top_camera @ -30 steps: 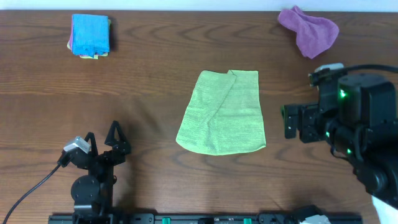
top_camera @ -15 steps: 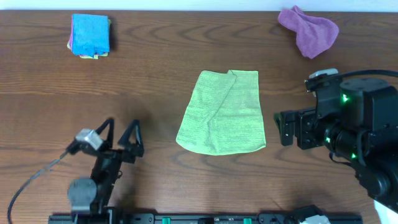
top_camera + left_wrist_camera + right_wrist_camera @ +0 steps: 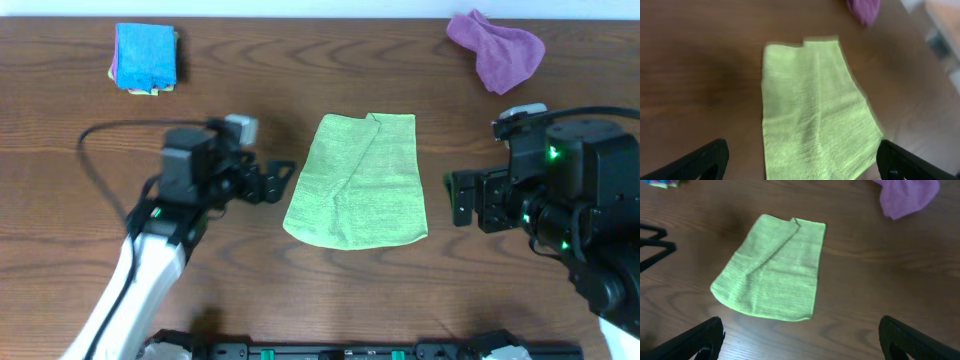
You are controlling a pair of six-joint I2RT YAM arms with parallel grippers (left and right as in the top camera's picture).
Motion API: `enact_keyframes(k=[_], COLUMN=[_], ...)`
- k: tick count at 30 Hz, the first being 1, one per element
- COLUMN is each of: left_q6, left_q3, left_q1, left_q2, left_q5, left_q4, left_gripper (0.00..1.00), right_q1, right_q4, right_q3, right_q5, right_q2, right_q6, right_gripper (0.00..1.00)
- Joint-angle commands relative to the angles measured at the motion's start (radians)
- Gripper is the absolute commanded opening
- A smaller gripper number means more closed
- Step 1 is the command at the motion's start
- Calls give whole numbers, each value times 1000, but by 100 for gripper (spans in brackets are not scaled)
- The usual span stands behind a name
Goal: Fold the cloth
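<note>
A light green cloth point(image 3: 358, 183) lies flat in the middle of the wooden table, with one layer folded over along its upper left; it also shows in the left wrist view point(image 3: 812, 110) and the right wrist view point(image 3: 772, 267). My left gripper point(image 3: 275, 180) is open and empty just left of the cloth's left edge. My right gripper point(image 3: 460, 197) is open and empty a little to the right of the cloth's right edge. In both wrist views the fingertips are spread wide at the frame corners with nothing between them.
A folded stack of cloths with a blue one on top point(image 3: 146, 57) sits at the far left. A crumpled purple cloth point(image 3: 497, 47) lies at the far right, and shows in the right wrist view point(image 3: 905, 195).
My left arm has swung up from the table's front edge to the cloth's left side. My right gripper has stayed nearly in place, right of the cloth.
</note>
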Motion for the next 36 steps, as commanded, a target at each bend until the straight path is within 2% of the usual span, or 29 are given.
enact_keyframes(k=[1, 3, 8, 9, 10, 11, 12, 13, 15, 19, 21, 24, 25, 26, 27, 30, 36], left_q6=[168, 193, 215, 215, 214, 198, 174, 158, 155, 28, 1, 11, 34, 52, 73, 95, 99], left_q3=[169, 251, 402, 433, 452, 467, 473, 473, 473, 473, 473, 473, 473, 473, 473, 473, 473], left_q1=[-107, -162, -259, -269, -273, -274, -273, -272, -271, -274, -274, -274, -274, -274, -274, -274, -274], left_q2=[141, 220, 396, 434, 460, 485, 503, 522, 546, 570, 575, 592, 607, 620, 634, 673, 723], left_q5=[-142, -217, -449, -495, -523, -559, -582, -598, -607, -593, -551, -552, -547, -545, -531, -481, -419], left_q4=[-61, -92, -99, -98, -96, -93, -89, -84, -98, -137, -128, -84, -58, -44, -32, -11, 61], left_gripper=[96, 96, 100, 94, 81, 59, 32, 7, 5, 8, 7, 6, 6, 5, 6, 5, 6], right_q1=[3, 4, 3, 3, 3, 3, 3, 3, 3, 3, 4, 4, 4, 4, 4, 4, 4], right_q4=[0, 0, 1, 1, 1, 2, 3, 5, 7, 2, -13, -52, -67, -76, -89, -122, -156], right_q3=[1, 1, 1, 1, 1, 1, 1, 1, 1, 1, 1, 1, 1, 1, 1, 1, 1], right_q5=[56, 77, 105, 112, 119, 126, 127, 127, 129, 129, 125, 122, 110, 100, 91, 92, 96], right_q2=[-15, -29, -65, -72, -79, -84, -89, -94, -100, -99, -99, -100, -100, -100, -101, -122, -236], right_q6=[-6, -6, -5, -5, -5, -6, -6, -5, -5, -2, 9, 50, 51, 52, 63, 97, 106], right_gripper=[95, 92, 91, 90, 88, 82, 80, 73, 61, 31, 2, 2, 14, 40, 59, 69, 72])
